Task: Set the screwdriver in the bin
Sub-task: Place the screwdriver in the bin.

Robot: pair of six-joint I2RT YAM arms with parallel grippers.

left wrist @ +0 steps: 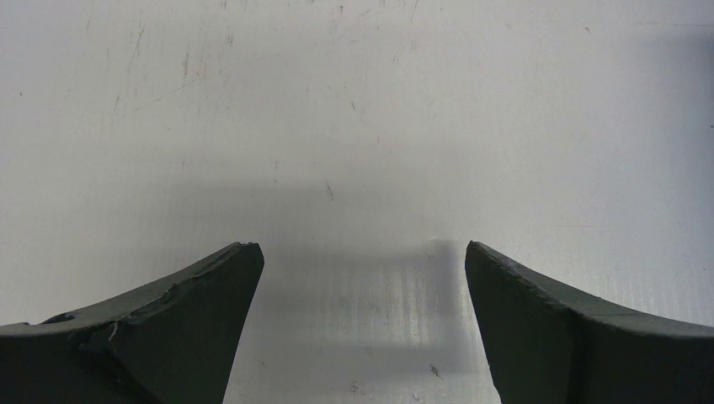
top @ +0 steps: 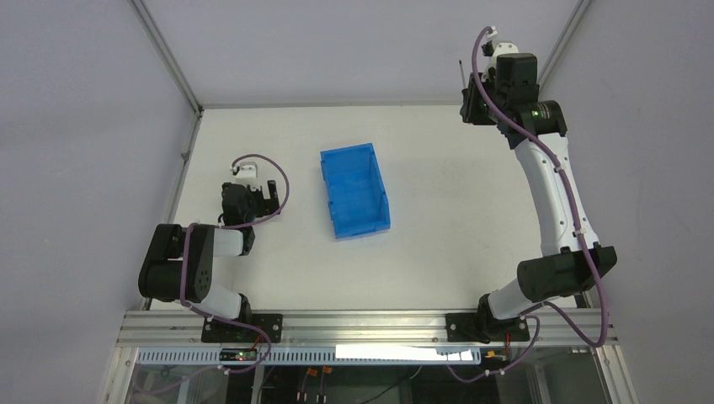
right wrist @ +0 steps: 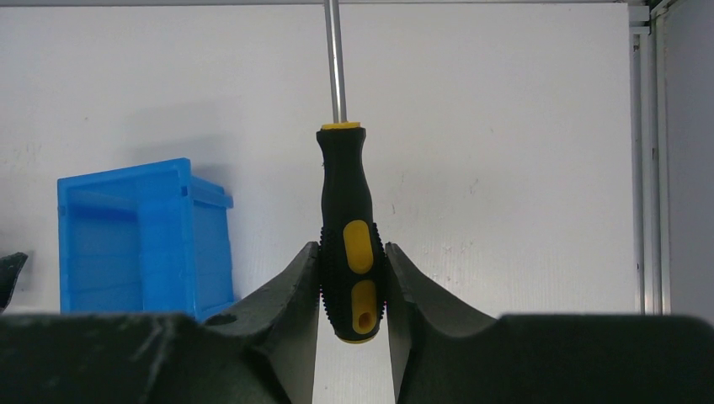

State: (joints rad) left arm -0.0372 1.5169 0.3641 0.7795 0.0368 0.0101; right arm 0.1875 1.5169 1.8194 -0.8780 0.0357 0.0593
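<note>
Blue bin (top: 354, 192) on white table (top: 459, 227)

No readable text, brand, number or sign; none on the screwdriver (right wrist: 345, 194), none on the bin (right wrist: 126, 244)

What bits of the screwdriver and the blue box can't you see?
Screwdriver tip: right wrist view, the shaft runs off the top edge; top view, too small.
Blue bin base: right wrist view, hidden behind the right claw body.
Handle's sides: right wrist view, pinched under the claw's fingers.
</note>
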